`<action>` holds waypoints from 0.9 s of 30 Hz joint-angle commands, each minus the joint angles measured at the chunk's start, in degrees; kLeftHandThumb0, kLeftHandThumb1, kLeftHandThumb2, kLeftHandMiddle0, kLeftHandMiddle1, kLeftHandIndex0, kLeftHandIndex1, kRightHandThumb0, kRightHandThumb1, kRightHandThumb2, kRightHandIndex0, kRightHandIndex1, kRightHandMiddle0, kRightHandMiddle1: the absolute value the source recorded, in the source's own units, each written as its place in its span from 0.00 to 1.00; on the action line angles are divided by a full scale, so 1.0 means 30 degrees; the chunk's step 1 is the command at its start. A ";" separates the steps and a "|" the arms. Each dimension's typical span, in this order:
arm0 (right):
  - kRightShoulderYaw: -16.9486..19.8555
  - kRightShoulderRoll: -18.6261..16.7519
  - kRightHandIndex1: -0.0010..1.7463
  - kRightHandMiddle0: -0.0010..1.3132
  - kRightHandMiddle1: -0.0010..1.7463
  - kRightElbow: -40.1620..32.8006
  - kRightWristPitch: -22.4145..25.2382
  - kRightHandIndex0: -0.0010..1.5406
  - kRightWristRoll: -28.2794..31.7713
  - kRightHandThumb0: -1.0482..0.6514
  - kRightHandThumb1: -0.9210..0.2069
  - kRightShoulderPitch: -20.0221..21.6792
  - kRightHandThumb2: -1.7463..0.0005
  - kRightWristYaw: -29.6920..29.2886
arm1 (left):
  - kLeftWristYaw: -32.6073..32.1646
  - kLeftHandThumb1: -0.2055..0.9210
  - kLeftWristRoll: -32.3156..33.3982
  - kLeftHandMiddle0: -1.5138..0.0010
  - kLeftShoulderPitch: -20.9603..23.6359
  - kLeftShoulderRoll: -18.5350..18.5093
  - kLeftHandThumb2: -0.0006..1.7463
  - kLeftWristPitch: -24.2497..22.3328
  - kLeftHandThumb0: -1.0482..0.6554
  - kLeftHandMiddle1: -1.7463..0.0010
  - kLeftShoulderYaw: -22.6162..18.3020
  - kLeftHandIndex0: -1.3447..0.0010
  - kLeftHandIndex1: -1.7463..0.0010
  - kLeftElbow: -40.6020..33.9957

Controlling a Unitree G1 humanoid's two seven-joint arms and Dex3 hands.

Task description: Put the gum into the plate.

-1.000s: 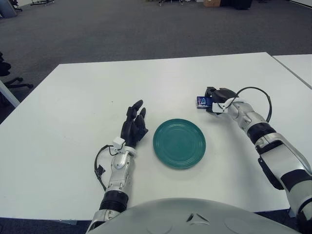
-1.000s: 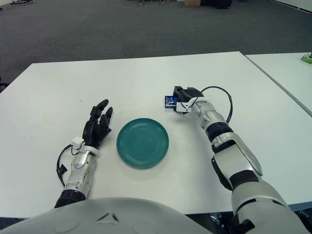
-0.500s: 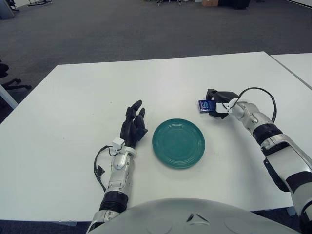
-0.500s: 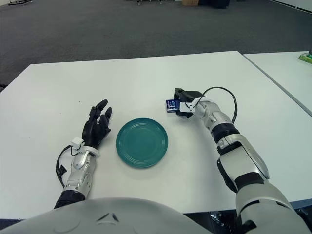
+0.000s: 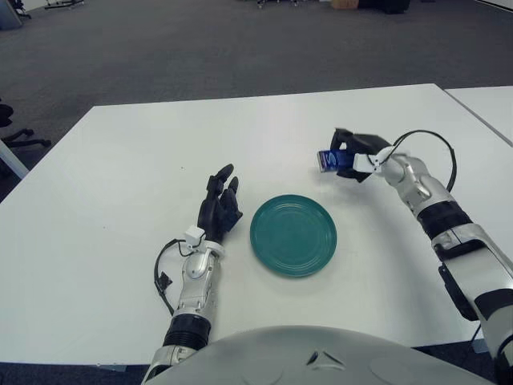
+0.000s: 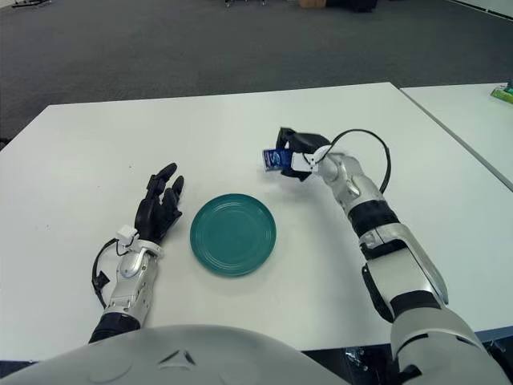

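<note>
A small blue gum pack (image 5: 328,160) is held in my right hand (image 5: 350,155), whose fingers are curled around it, lifted off the white table (image 5: 128,160). The pack hangs up and to the right of the round teal plate (image 5: 293,235), which lies near the table's front middle with nothing on it. My left hand (image 5: 220,204) shows just left of the plate, fingers spread and holding nothing.
A black cable loops from my right wrist (image 5: 433,144). A second white table (image 5: 489,108) stands at the right, with a narrow gap between. Grey carpet lies beyond the far edge.
My right hand has lifted the gum pack off the table and carried it slightly left toward the plate. The left hand and the plate have stayed put.
</note>
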State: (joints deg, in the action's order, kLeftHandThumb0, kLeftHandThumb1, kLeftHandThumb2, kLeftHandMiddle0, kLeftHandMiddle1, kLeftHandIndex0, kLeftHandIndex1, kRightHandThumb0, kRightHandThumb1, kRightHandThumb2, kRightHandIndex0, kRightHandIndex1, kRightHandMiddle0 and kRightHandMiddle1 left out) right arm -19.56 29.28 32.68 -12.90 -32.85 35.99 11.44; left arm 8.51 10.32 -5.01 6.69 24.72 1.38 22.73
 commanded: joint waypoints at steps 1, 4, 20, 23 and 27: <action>0.0787 0.0321 1.00 0.36 1.00 -0.1415 0.0224 0.65 0.0643 0.36 0.38 0.0580 0.37 0.0470 | -0.0008 1.00 0.0230 0.77 -0.1464 0.1145 0.50 -0.0145 0.14 0.99 0.0141 1.00 0.57 0.1339; 0.1088 0.0381 1.00 0.36 1.00 -0.2450 0.0519 0.64 0.0774 0.36 0.38 0.0550 0.38 0.0790 | 0.0148 1.00 0.0276 0.78 -0.1478 0.1094 0.50 -0.0066 0.14 0.99 0.0145 1.00 0.56 0.1426; 0.1786 0.0674 1.00 0.35 1.00 -1.0360 0.3042 0.62 0.0866 0.37 0.36 -0.2155 0.39 0.3466 | 0.0619 1.00 0.0415 0.81 -0.1423 0.0975 0.48 -0.0060 0.15 1.00 0.0040 1.00 0.59 0.1496; 0.1394 0.0474 1.00 0.35 1.00 -1.1286 0.3339 0.62 0.0517 0.37 0.35 -0.2896 0.40 0.3764 | 0.0639 1.00 0.0410 0.81 -0.1427 0.0952 0.47 -0.0093 0.15 1.00 0.0035 1.00 0.60 0.1453; 0.0932 0.0328 1.00 0.34 1.00 -1.1869 0.3354 0.62 0.0351 0.37 0.34 -0.3572 0.40 0.4066 | 0.0600 1.00 0.0314 0.81 -0.1460 0.0959 0.47 -0.0098 0.16 1.00 0.0078 1.00 0.60 0.1384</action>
State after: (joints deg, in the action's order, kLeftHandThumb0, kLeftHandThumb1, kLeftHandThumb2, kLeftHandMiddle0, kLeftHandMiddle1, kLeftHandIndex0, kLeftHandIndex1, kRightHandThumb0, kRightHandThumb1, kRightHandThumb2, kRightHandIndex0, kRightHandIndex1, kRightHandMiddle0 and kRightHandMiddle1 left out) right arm -15.56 30.71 -1.25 -3.03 -31.12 26.64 22.76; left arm 10.15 10.50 -5.03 6.65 25.21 1.28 22.76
